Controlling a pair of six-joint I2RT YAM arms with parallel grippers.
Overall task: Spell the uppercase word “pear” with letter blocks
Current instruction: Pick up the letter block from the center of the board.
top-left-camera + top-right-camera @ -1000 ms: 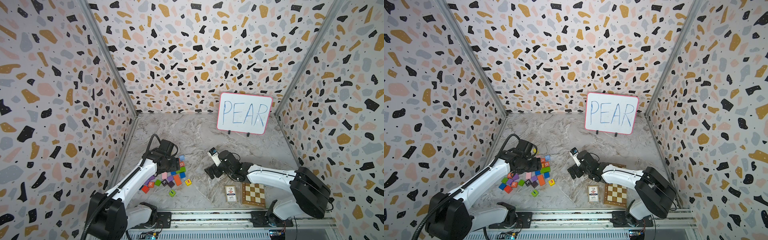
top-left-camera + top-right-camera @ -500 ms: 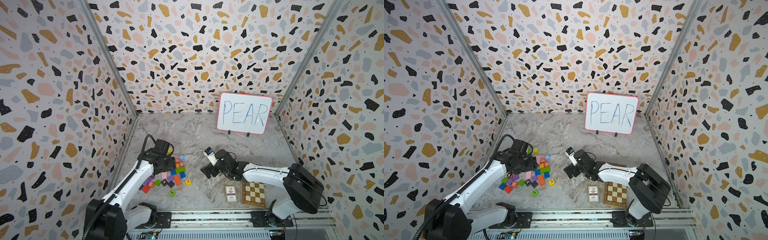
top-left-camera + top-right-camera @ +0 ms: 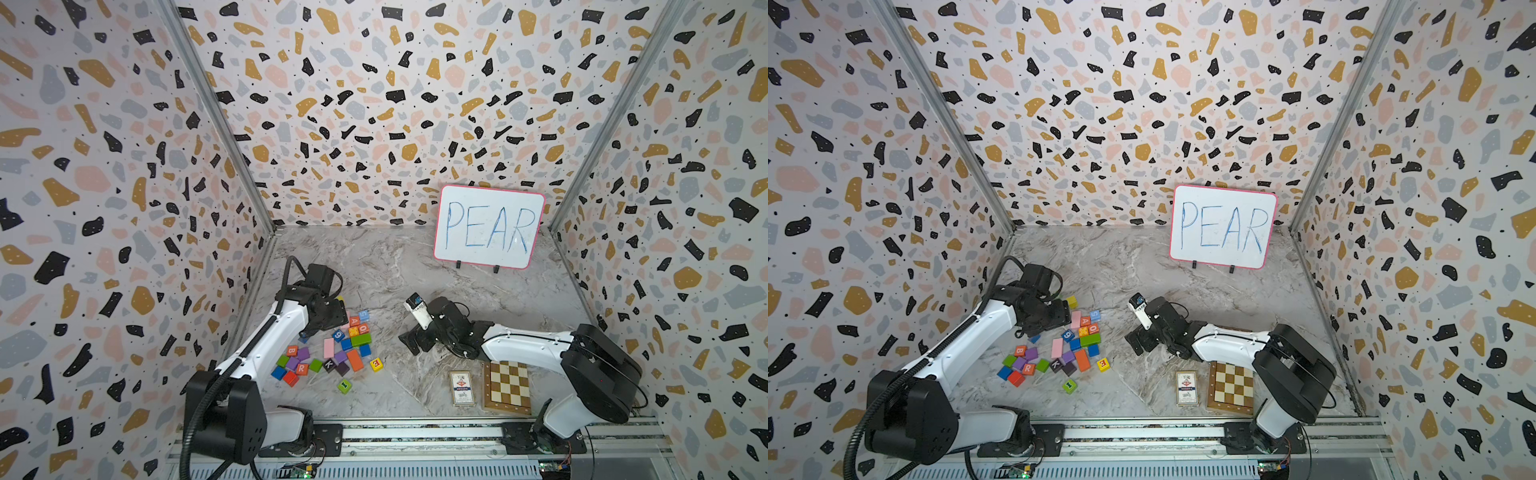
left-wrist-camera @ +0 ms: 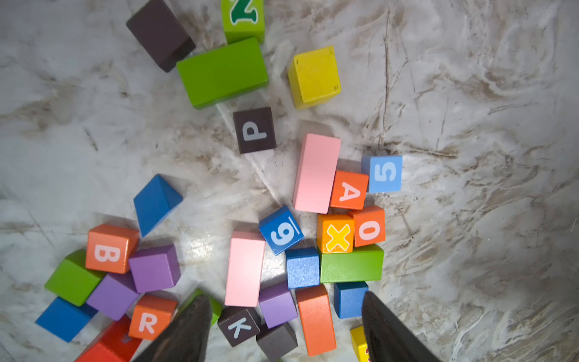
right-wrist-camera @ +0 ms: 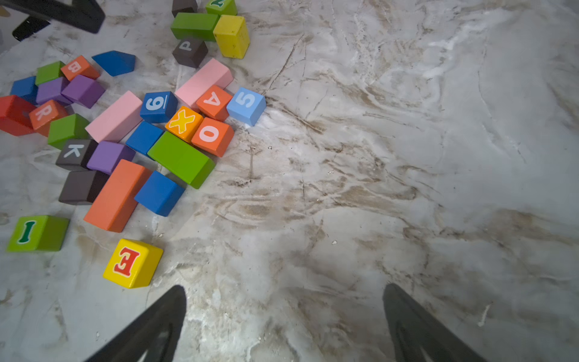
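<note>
The black P block (image 4: 254, 130), lying clear ahead of the parted, empty jaws of the left gripper (image 4: 285, 301), is best straddled squarely before being clamped, while the yellow E block (image 5: 133, 262) is seen just outside the wide-open, empty jaws of the right gripper (image 5: 284, 288).

P cube (image 4: 254, 130), blk, outside pile (image 4: 302, 266); A cube (image 4: 349, 190), R cube (image 4: 152, 319) in it; E cube (image 5: 131, 263), yel, apart.
</note>
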